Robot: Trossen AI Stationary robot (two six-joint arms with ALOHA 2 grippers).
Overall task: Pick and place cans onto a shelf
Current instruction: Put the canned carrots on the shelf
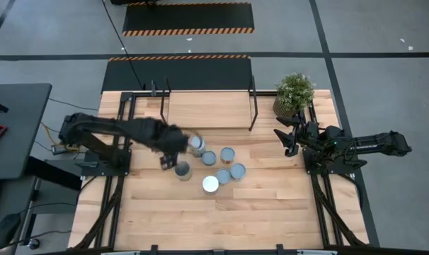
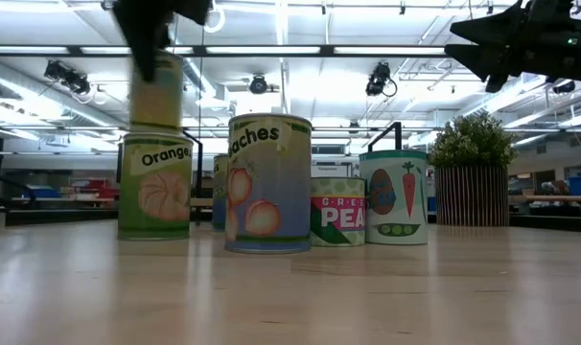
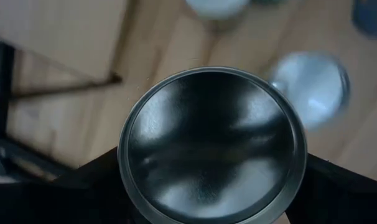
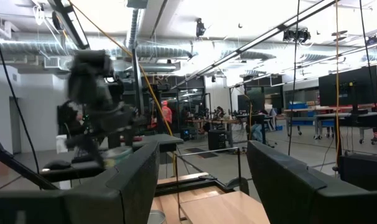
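Cans (image 1: 218,170) sit clustered mid-table, in front of the shelf (image 1: 207,106), whose board carries none of them. Your left gripper (image 1: 173,147) is clamped on one can (image 3: 212,144): the left wrist view shows its round metal top filling the space between both fingers (image 3: 92,186). The low view shows that can (image 2: 157,91) lifted off the table, hanging directly above the orange-labelled can (image 2: 154,186). Your peach can (image 2: 268,183), pea can (image 2: 337,211) and vegetable can (image 2: 394,196) stand upright on the table (image 2: 290,297). Your right gripper (image 1: 289,140) waits near the plant (image 1: 294,93), raised, fingers partly open, holding nothing.
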